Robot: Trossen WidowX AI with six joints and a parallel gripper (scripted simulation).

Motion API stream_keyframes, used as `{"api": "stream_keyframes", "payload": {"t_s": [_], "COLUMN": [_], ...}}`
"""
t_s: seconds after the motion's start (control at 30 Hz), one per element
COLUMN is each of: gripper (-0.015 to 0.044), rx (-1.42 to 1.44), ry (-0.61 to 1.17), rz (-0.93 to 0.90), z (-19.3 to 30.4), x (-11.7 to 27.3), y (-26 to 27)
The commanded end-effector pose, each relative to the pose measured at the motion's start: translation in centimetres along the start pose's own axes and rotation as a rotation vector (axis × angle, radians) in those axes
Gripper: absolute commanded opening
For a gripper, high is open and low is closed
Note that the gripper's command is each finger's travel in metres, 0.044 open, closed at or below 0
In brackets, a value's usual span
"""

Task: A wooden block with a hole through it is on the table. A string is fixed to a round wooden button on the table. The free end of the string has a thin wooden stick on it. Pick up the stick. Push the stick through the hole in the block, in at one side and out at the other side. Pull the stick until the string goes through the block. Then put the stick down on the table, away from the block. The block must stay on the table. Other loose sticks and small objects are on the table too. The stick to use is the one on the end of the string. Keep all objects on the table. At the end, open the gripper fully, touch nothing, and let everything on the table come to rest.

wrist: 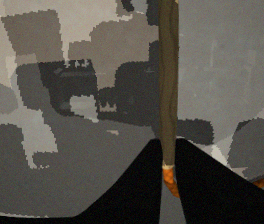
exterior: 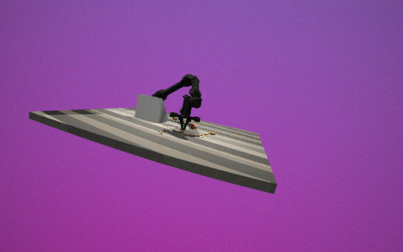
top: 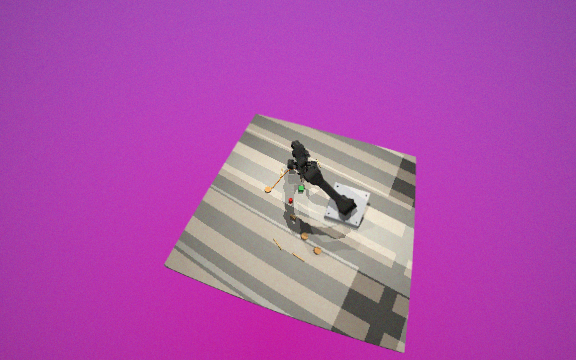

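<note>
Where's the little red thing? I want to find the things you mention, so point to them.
In the top view, the red thing [top: 290,200] [exterior: 192,126] is on the table, just below and left of the green block [top: 301,188].

tbl [top: 248,260] [exterior: 152,150]: gry/beige stripes | arm [top: 330,189] [exterior: 172,89]: blk | stick [wrist: 168,80]: brn, grained | string [top: 280,180] [exterior: 196,135] [wrist: 170,179]: orng

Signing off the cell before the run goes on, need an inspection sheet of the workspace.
Surface: striped table, light and dark bands.
Job's things: stick in the claw; string runs to the button; holed block not identifiable.
Clutter: green cube, red piece, two discs, two loose sticks.
Claw: shut on the stick.
Cables: nothing seen.
Surroundings: plain purple backdrop.
</note>
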State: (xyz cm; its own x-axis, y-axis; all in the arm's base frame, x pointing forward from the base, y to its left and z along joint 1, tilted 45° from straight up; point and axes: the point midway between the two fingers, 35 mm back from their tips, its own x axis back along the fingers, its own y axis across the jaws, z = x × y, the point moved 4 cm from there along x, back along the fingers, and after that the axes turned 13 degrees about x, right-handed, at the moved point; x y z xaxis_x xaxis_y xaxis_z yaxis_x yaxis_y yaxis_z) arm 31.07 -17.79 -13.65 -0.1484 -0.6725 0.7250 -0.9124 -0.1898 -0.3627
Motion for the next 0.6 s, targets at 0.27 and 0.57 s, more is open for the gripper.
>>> {"api": "stream_keyframes", "payload": {"t_s": [0.27,0.57], "gripper": [0.0,0.0], "rx": [-0.002,-0.002], "ry": [-0.003,-0.004], "rz": [0.0,0.0], "z": [-1.7,-2.9], "x": [-0.1,-0.1], "y": [-0.4,-0.6]}}
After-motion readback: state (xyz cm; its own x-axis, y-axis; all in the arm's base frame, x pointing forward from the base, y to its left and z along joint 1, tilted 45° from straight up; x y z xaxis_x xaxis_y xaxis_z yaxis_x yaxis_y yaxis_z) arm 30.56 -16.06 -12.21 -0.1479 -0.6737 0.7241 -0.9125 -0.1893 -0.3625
